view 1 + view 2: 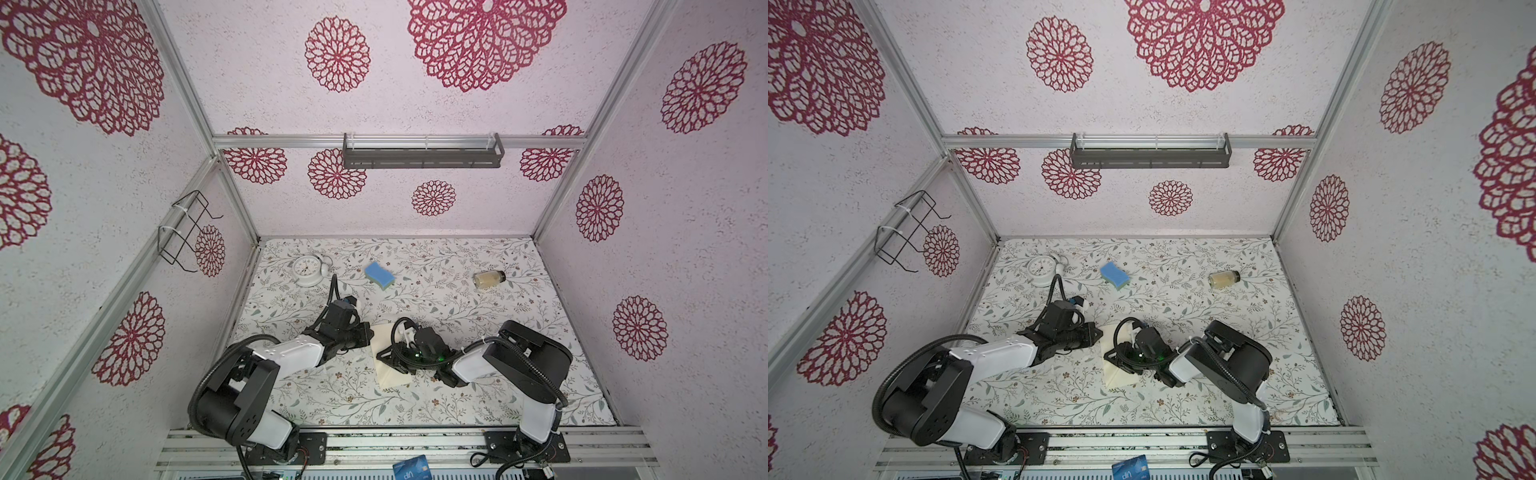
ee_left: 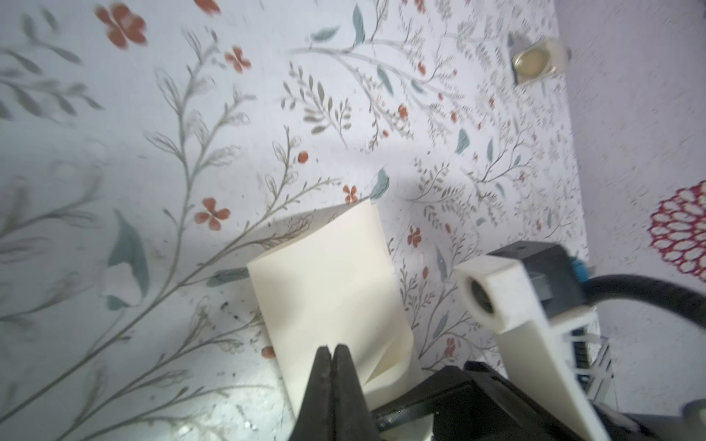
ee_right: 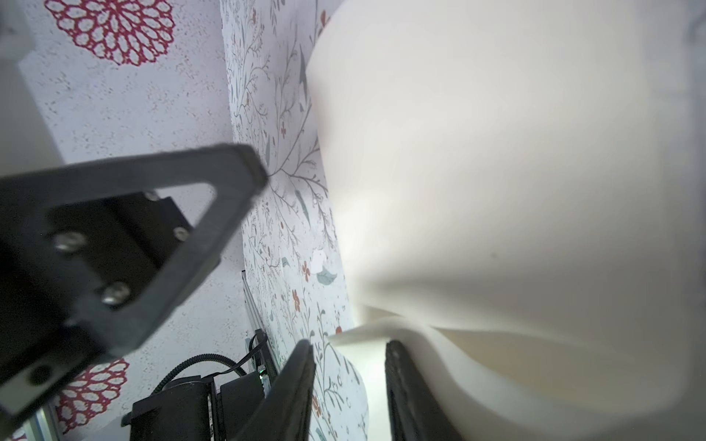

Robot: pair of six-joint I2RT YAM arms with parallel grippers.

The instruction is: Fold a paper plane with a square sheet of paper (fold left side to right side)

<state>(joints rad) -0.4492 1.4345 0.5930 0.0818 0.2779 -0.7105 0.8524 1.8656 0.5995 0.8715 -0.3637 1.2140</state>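
Left tool (image 2: 331,349) shut, holding nothing apparent, tips at the folded-over square sheet of paper (image 2: 324,290). Right tool (image 3: 349,345) jaws apart, sheet edge just ahead, ungripped. Fold looks uncreased: flap may spring open, or sheet slide on bench (image 1: 457,291).

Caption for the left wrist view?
Left gripper, jaws shut, at the folded square sheet of paper on the floral table.

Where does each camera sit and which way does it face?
Top view: high above the arm bases, looking down and back over the table; left arm and right arm show.
Top view: beside it, same aim, same arms.
Left wrist: on the left arm, looking past the shut left gripper at the square sheet of paper.
Right wrist: on the right arm, close to the paper, open right gripper showing.
Shared: all four show the paper.
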